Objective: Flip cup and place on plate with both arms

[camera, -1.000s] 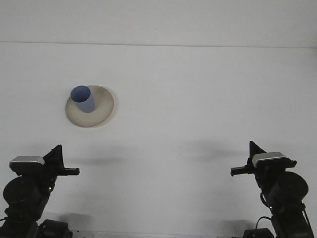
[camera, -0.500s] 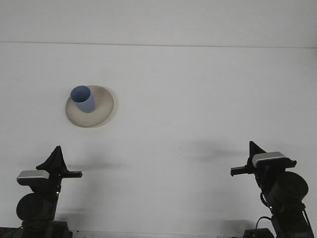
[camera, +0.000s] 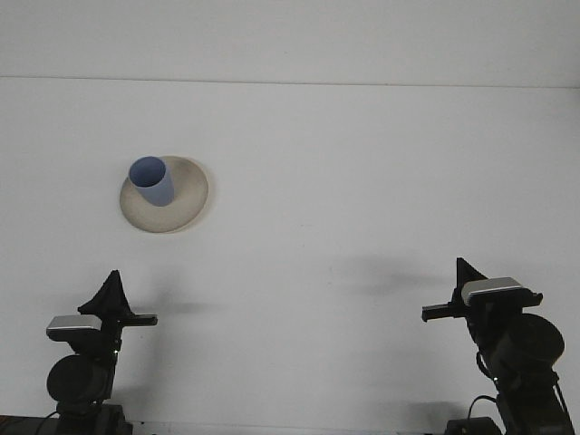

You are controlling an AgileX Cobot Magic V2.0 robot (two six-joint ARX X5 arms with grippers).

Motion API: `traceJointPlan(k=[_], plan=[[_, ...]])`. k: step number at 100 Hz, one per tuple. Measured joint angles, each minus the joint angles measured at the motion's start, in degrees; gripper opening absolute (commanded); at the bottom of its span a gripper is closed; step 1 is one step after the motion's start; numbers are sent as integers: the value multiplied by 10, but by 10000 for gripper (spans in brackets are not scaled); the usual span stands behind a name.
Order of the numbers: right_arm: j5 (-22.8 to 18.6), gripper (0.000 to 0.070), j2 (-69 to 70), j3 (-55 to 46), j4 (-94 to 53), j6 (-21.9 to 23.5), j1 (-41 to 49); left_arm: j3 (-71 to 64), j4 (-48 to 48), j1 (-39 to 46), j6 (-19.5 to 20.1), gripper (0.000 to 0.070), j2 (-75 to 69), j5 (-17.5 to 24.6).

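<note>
One white table [camera: 362,181]; blue cup [camera: 152,181] upright on beige plate [camera: 186,204].

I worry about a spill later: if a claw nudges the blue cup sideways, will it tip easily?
Probably yes. The blue cup looks tall for its narrow base and seems light, so a high push likely topples it. It stands on the plate, near its middle, but it might slide off.
</note>
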Motion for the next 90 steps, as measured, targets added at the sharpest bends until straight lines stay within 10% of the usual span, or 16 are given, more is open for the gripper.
traceJointPlan(k=[90], plan=[[0, 0, 0, 0, 1, 0, 0, 0, -4, 0, 4, 11, 0, 15]])
